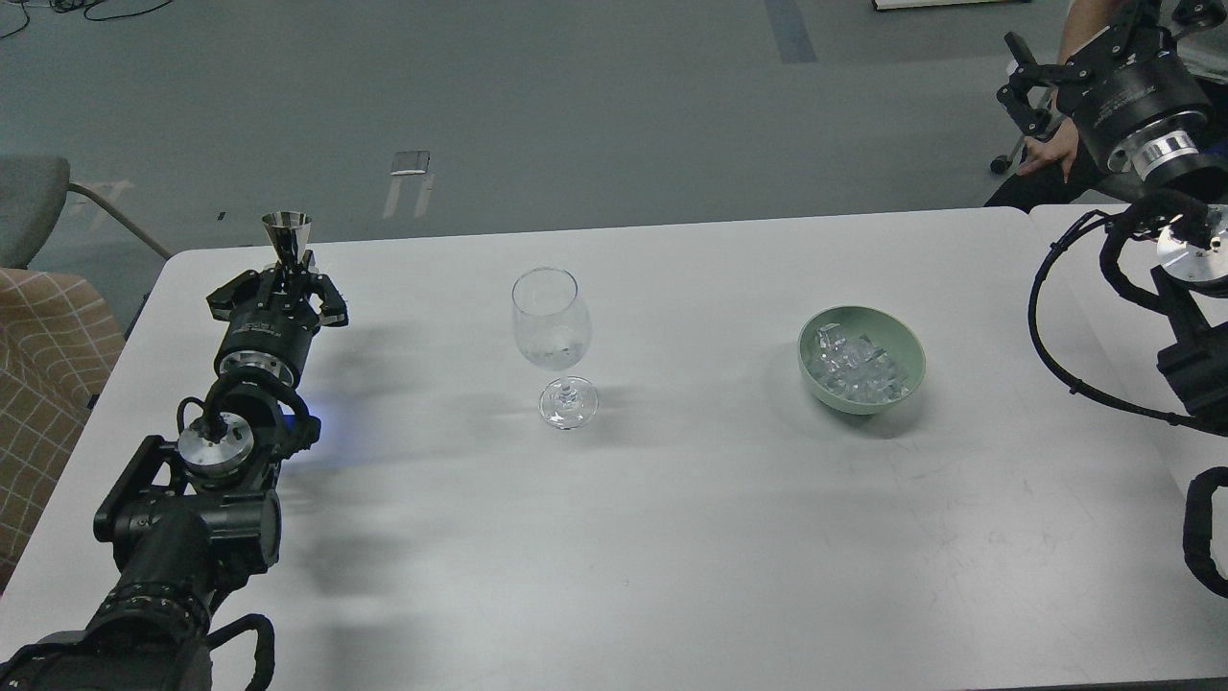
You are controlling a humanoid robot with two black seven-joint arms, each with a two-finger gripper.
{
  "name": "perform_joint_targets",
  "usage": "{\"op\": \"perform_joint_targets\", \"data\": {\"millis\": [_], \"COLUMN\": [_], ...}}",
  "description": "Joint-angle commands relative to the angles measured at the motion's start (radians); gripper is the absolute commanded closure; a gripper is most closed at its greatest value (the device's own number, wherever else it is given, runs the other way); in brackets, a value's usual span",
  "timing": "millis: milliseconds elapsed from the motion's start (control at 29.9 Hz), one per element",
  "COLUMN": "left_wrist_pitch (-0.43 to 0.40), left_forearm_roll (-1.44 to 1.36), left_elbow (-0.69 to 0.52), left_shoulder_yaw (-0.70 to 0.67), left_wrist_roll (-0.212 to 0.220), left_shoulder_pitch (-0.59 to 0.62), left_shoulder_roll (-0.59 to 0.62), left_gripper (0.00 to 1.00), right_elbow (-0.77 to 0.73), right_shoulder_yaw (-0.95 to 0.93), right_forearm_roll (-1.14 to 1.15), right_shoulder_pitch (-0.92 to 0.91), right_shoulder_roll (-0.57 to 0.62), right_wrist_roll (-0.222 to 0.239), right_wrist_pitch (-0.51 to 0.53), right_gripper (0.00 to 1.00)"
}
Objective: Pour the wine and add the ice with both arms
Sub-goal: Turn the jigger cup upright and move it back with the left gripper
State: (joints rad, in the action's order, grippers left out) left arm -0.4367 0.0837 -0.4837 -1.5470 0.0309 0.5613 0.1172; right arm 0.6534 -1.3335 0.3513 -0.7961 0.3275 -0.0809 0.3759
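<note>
Steel measuring cup [286, 233] sits clenched in the left claw [284, 278]; the wine glass [551, 336] stands to its right, the ice [854, 368] in a green bowl [909, 350] farther right. The right claw [1025, 91] hangs raised, grip unclear. Tilting early would spill onto the table [672, 537].

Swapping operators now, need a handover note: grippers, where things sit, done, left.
Left gripper: shut on the metal jigger, held upright at the table's far left.
Right gripper: raised off the table at far right, holding nothing, jaws hard to read.
Wine glass: upright mid-table, no wine visible, no ice in it.
Ice: all in the green bowl, right of the glass.
Done: jigger picked up. Left: pour, add ice.
</note>
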Motion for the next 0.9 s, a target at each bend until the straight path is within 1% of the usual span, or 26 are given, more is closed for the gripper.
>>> {"op": "perform_joint_targets", "data": {"millis": [0,67,134,267,401,501,868], "left_wrist_pitch": [-0.052,-0.052,-0.052,-0.052,-0.052,-0.052,-0.052], "left_forearm_roll": [0.008,0.01,0.01,0.014,0.016,0.016,0.016], "left_elbow": [0.01,0.01,0.01,0.01,0.023,0.069,0.073], "left_shoulder_yaw": [0.054,0.059,0.059,0.048,0.047,0.047,0.045], "left_wrist_roll": [-0.077,-0.103,-0.106,-0.134,-0.138,-0.14,-0.137], "left_shoulder_pitch": [-0.008,-0.021,-0.024,-0.024,-0.031,-0.031,-0.017], "left_shoulder_roll": [0.001,-0.001,-0.007,-0.036,-0.062,-0.07,-0.059], "left_gripper": [1.0,1.0,1.0,1.0,1.0,1.0,1.0], "right_elbow": [0.0,0.0,0.0,0.0,-0.005,-0.001,-0.003], "right_shoulder_yaw": [0.0,0.002,0.002,0.005,0.042,0.053,0.056], "right_forearm_roll": [0.003,0.003,0.003,0.006,0.008,0.008,0.008], "right_shoulder_pitch": [-0.003,-0.005,-0.006,-0.005,-0.008,0.0,0.001], "right_shoulder_roll": [0.001,0.001,0.001,0.024,0.03,0.028,0.019], "right_wrist_roll": [0.001,0.003,0.004,0.006,0.004,0.004,0.004], "right_wrist_pitch": [0.0,-0.009,-0.015,-0.017,-0.017,-0.017,-0.015], "right_gripper": [0.0,0.0,0.0,0.0,0.0,0.0,0.0]}}
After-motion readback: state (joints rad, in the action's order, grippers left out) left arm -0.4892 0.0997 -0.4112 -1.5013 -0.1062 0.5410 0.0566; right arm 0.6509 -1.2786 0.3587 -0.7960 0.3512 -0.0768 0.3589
